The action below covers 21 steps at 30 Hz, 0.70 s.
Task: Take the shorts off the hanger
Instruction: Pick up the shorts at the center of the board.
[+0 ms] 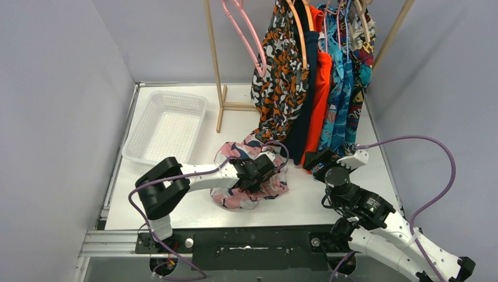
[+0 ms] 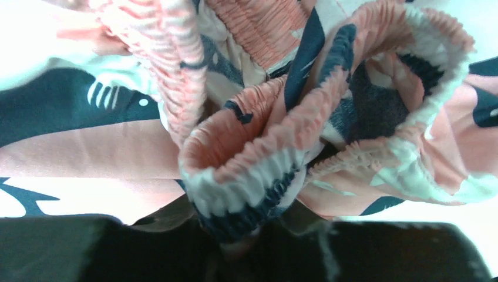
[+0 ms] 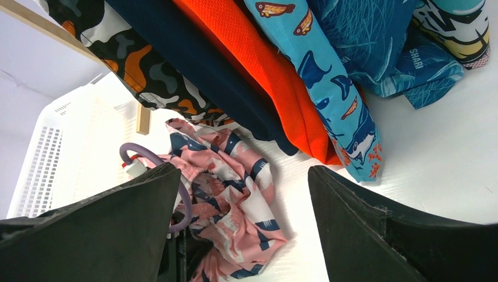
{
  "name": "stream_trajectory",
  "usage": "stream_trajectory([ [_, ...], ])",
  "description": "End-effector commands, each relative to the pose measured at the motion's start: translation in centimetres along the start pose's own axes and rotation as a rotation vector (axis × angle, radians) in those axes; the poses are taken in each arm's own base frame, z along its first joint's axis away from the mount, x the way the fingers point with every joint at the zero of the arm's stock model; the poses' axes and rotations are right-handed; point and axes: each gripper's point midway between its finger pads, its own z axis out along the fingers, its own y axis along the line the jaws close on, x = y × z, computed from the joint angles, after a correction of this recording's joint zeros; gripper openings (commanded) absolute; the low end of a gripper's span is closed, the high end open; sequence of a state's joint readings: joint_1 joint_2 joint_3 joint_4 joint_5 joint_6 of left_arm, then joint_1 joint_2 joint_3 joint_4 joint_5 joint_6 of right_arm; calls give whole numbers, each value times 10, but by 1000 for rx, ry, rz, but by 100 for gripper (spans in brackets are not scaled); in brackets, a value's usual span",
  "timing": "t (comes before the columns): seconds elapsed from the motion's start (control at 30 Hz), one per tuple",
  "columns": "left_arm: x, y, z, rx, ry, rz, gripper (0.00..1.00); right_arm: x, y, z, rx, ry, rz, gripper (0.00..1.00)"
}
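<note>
The pink shorts (image 1: 271, 187) with navy-white print lie crumpled on the white table, off the hanger. My left gripper (image 1: 261, 170) lies on the heap, and in the left wrist view it (image 2: 246, 232) is shut on a bunched fold of their elastic waistband (image 2: 258, 153). An empty pink hanger (image 1: 246, 35) hangs on the rack. Beside it hang black orange-white shorts (image 1: 282, 76), navy shorts (image 1: 308, 88), orange-red shorts (image 1: 321, 94), teal-blue shorts (image 1: 340, 100) and comic-print shorts (image 1: 359, 76). My right gripper (image 1: 320, 160) stands open and empty just below their hems, with the pink shorts (image 3: 235, 194) ahead of it (image 3: 244, 170).
A white perforated basket (image 1: 167, 126) stands at the table's left side. The wooden rack's post and foot (image 1: 222, 106) stand behind the pink heap. Grey walls close both sides. A purple cable (image 1: 276, 144) loops over the left wrist.
</note>
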State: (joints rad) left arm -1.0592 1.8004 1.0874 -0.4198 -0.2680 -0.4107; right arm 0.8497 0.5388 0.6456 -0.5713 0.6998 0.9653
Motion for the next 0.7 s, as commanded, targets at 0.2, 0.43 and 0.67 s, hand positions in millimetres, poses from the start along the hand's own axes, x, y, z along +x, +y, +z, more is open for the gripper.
stream_trajectory([
  [0.2,-10,29,-34,-101,-82,-30,0,-12,-4,0,29,-52,52,82],
  [0.43,-44,37,-79,-55,-246,-59,0,-13,-9,-2,34,-60,77,82],
  [0.67,-52,46,-98,-75,-270,-47,0,-12,-9,-2,42,-55,80,82],
])
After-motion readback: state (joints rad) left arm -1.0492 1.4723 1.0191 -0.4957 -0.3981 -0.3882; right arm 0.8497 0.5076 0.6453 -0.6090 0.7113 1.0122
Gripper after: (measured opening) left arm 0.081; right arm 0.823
